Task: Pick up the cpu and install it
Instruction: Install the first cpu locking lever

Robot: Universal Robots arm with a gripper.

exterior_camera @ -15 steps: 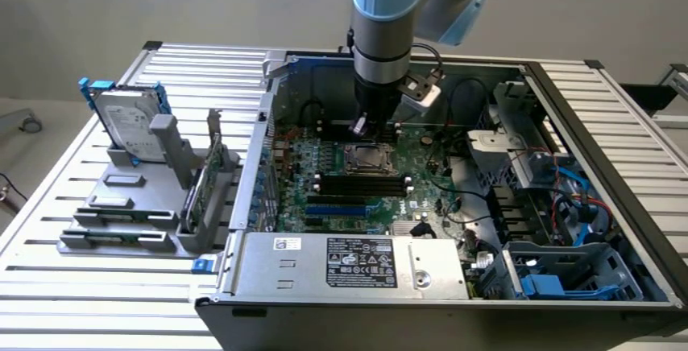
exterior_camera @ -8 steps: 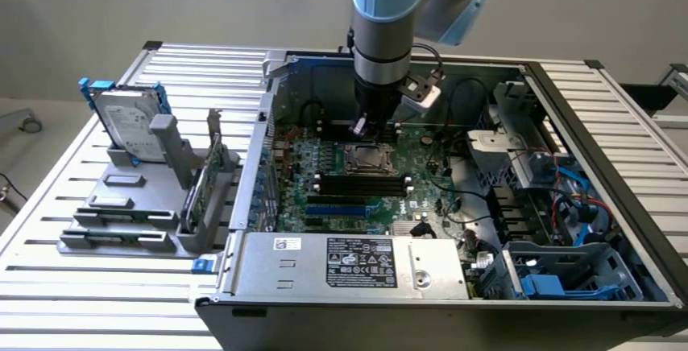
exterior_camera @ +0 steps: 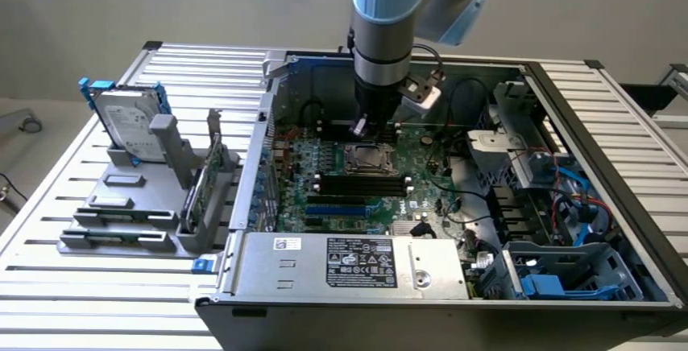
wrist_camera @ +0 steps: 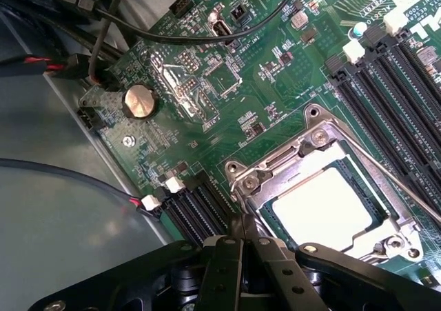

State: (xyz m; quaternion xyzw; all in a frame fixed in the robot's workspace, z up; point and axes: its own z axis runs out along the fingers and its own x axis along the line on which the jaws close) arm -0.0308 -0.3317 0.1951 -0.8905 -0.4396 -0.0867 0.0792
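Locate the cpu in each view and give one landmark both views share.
Exterior view: the cpu lies in the metal-framed socket mid-motherboard, just below the gripper.
Wrist view: the cpu is the pale square inside the open socket frame, beside the gripper.
Shared landmark: the long black memory slots next to the socket.

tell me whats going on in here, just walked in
A robot arm is reaching down into an open computer case, its end effector hanging just above the green motherboard. In the wrist view, a pale square cpu sits inside the metal-framed socket, right beside the end effector's closed fingertips, which hold nothing. On the exterior view's left, a hard drive stands upright in a grey rack on the table.
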